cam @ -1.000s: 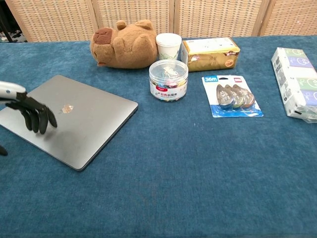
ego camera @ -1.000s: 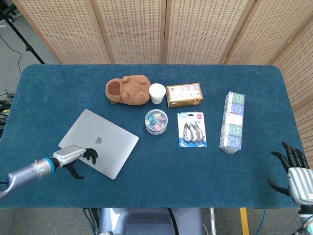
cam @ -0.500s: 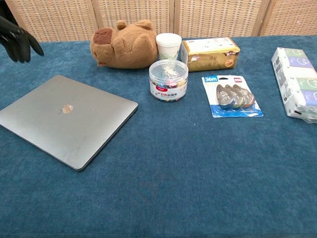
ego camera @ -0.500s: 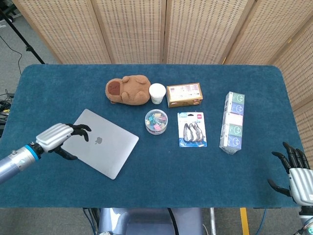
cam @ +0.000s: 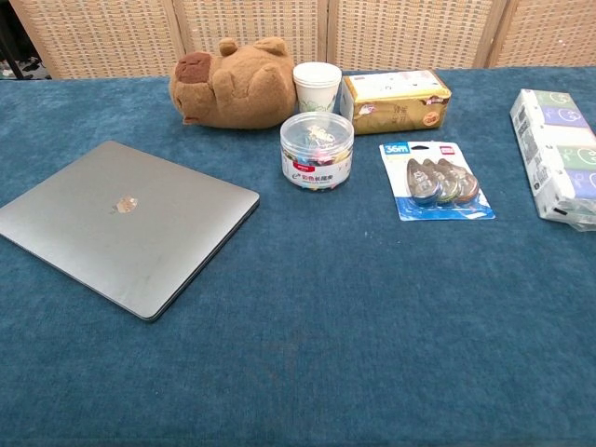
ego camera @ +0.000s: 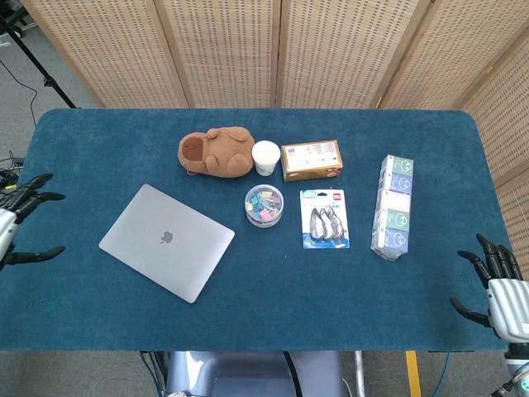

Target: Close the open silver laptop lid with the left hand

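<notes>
1. At the far left edge of the head view, the left hand point(ego camera: 16, 223) sits over the table's left edge, well apart from the laptop; fingers point(ego camera: 33, 198) spread wide, thumb splayed low, nothing in them, touching nothing. Chest view does not show it.
2. Right hand point(ego camera: 496, 289) at the lower right corner of the head view, above the table's near right corner — fingers point(ego camera: 483, 256) apart and pointing up, released, holding nothing. Not seen in the chest view.
3. Silver laptop point(ego camera: 167, 241) lies on the left half of the blue table point(ego camera: 99, 141), lid down flat, logo facing up, turned at an angle to the table edges. Chest view shows the same: lid fully closed, flush with the base, nothing touching it.
4. Brown plush toy point(ego camera: 216, 151) lies behind the laptop, near the table's middle; white paper cup point(ego camera: 265, 157) stands upright just beside it, on its right.
5. Tan box point(ego camera: 312, 160) sits right of the cup.
6. Clear round tub of colored clips point(ego camera: 264, 205) stands in front of the cup, near the laptop's right corner but apart from it.
7. Blister pack point(ego camera: 324, 218) lies flat right of the tub — contents too small to name surely.
8. Long wrapped pack point(ego camera: 393, 207) lies toward the table's right side, well apart from both hands.
</notes>
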`<state>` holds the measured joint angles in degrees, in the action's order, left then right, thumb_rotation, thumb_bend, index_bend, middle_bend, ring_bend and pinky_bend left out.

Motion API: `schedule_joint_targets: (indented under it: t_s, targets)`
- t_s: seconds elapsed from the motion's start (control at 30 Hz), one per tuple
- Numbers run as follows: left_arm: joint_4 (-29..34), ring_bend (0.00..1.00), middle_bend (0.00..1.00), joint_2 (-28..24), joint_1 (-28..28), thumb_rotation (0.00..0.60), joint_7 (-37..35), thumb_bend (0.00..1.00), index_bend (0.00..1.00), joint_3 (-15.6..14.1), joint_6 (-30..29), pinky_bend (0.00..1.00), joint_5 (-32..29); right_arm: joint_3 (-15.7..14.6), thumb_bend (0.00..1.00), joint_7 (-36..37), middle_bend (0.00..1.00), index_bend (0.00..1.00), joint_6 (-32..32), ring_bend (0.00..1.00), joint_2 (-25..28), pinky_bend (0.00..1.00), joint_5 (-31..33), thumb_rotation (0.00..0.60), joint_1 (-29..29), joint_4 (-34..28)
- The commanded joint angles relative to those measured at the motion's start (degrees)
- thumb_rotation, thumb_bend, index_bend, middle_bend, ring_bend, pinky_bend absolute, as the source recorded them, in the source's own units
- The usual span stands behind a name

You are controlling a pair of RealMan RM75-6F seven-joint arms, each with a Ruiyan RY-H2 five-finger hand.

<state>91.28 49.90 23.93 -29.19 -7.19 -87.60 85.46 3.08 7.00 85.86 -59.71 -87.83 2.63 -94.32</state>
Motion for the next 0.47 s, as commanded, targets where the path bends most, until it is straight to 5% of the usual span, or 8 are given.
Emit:
schedule_joint_targets:
  t_s: [0.03,0.47]
  targets:
    - [-3.58,0.11,0.1,4.31,-6.03,0.6,0.3,0.09,0.24,0.91,-5.05,0.18,-1.39,0.39,0.23,0.38,0.0,0.2,-0.35,0.0,0.16,0.0,0.43,0.6,0.35,-0.09]
    - [-12.12,0.1,0.09,15.99,-17.4,0.6,1.28,0.09,0.24,3.68,-18.8,0.16,2.99,1.59,0.23,-0.78,0.0,0.2,-2.78,0.0,0.08,0.0,2.18,0.6,2.27,-0.89]
